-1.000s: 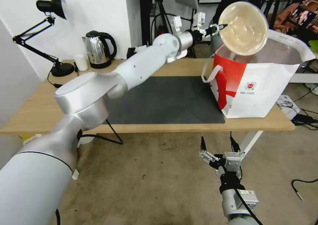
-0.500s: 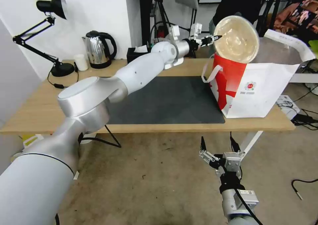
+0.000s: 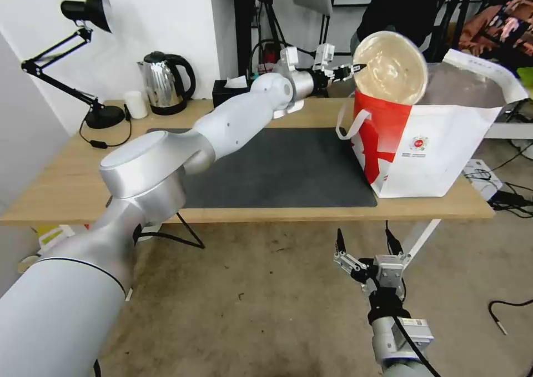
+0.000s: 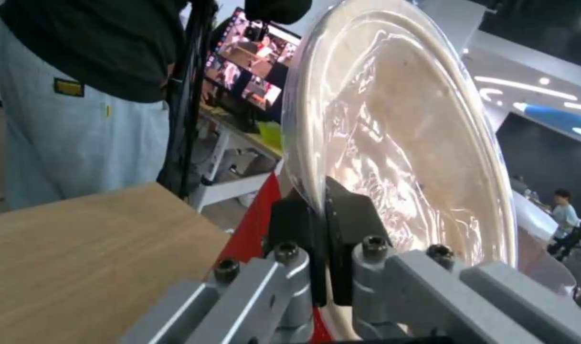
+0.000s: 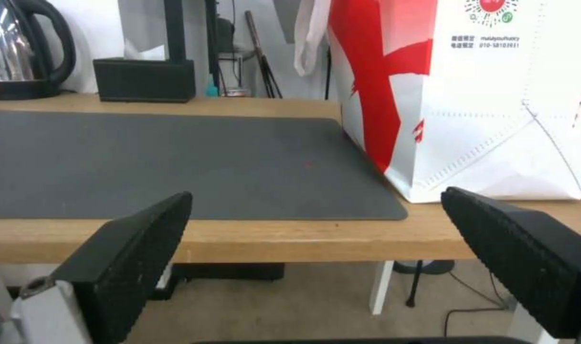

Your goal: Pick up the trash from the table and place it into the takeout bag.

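Light wood, that's the table (image 3: 66, 182), a dark grey mat (image 3: 277, 169) across the frame's middle, with a kettle (image 3: 165, 83), desk lamp (image 3: 83, 60) and black tissue box (image 3: 227, 91) along the back edge. At upper right the left gripper (image 3: 355, 68) pinches the shallow beige bowl (image 3: 388, 69) by its rim, jaws clamped tight, bowl tipped on edge above the takeout bag (image 3: 438, 149). Risky! An edge pinch on a tilted bowl could slip, or the bowl could catch the bag's lip and topple it off the table's right end. Low in the frame, the right gripper (image 3: 366, 249) waits wide open, holding nothing.
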